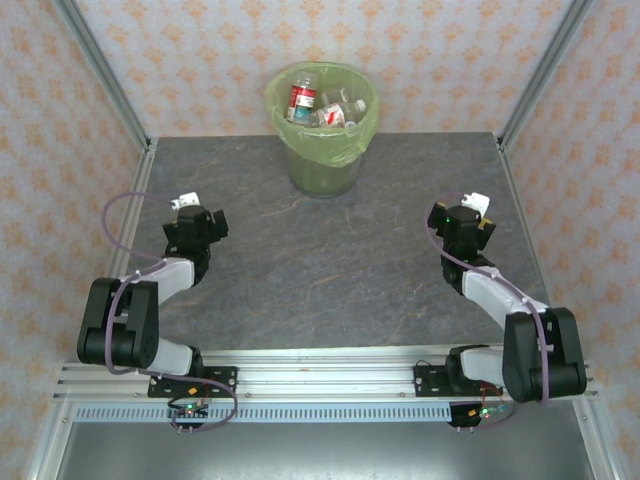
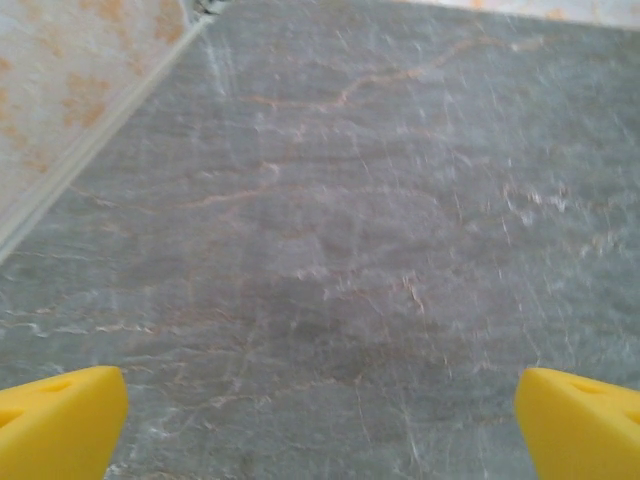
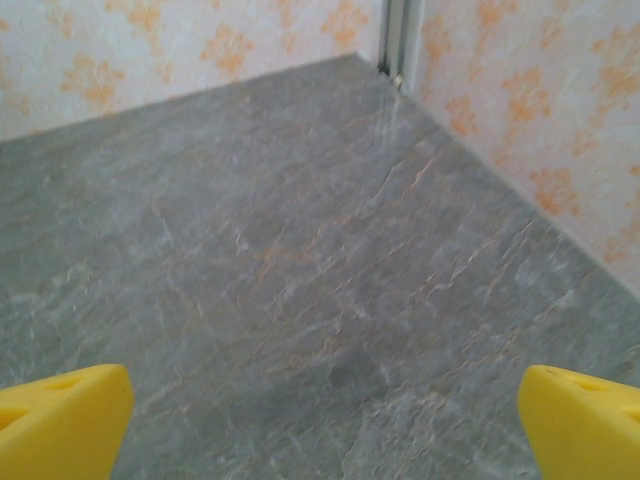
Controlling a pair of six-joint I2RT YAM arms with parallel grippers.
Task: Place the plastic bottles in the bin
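The bin (image 1: 325,165), round and lined with a light green bag, stands at the back middle of the table. Inside it lie several plastic bottles (image 1: 318,105), clear with red and white labels. My left gripper (image 1: 197,218) sits low at the left side of the table, far from the bin, open with nothing between its yellow fingertips (image 2: 60,420). My right gripper (image 1: 470,222) rests at the right side, also open and empty, its yellow fingertips (image 3: 60,420) wide apart over bare stone.
The grey stone tabletop (image 1: 330,270) spreads between both arms. Patterned walls with metal posts (image 1: 105,75) close in the left, right and back. An aluminium rail (image 1: 320,375) runs along the near edge by the arm bases.
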